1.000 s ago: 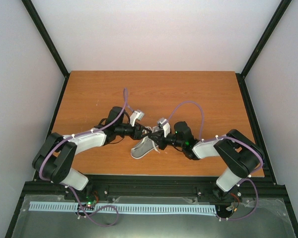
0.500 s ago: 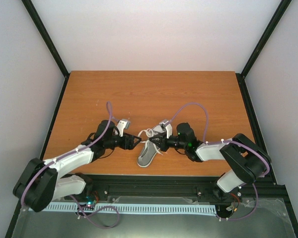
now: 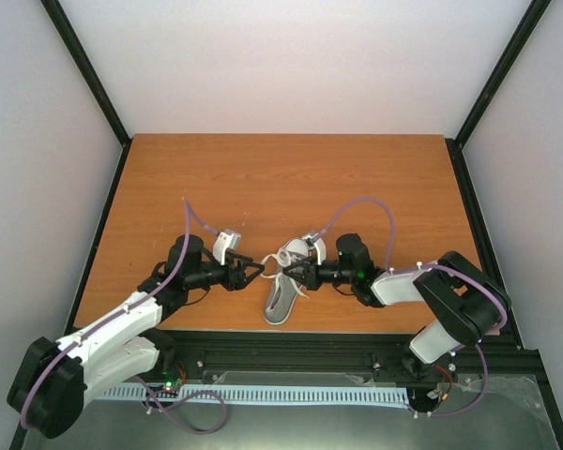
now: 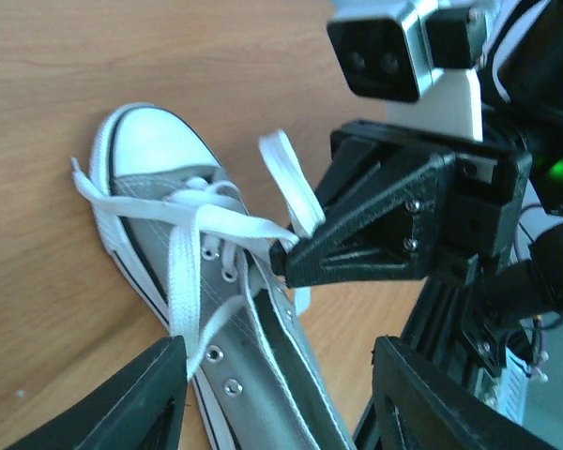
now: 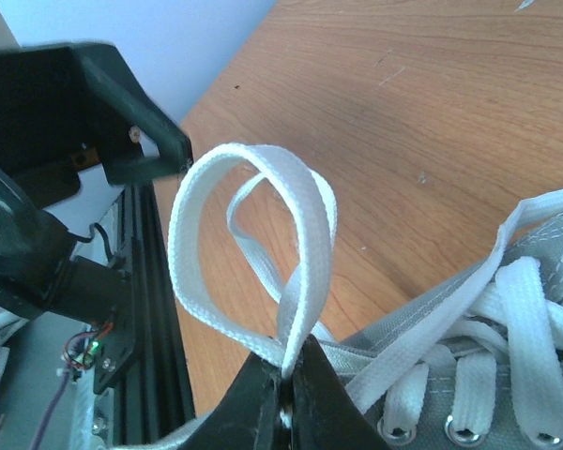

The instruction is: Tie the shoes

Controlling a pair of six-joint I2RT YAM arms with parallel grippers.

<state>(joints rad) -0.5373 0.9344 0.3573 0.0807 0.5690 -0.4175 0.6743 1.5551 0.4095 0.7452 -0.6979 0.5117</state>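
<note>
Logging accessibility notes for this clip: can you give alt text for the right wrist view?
The right gripper is shut on the base of an upright loop of white shoelace, close to the camera. At lower right is the laced grey canvas sneaker with metal eyelets, on a wooden table.

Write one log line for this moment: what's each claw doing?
right gripper: shut on lace loop | left gripper: open, empty, beside shoe | shoe: on table, bow not yet tied
</note>
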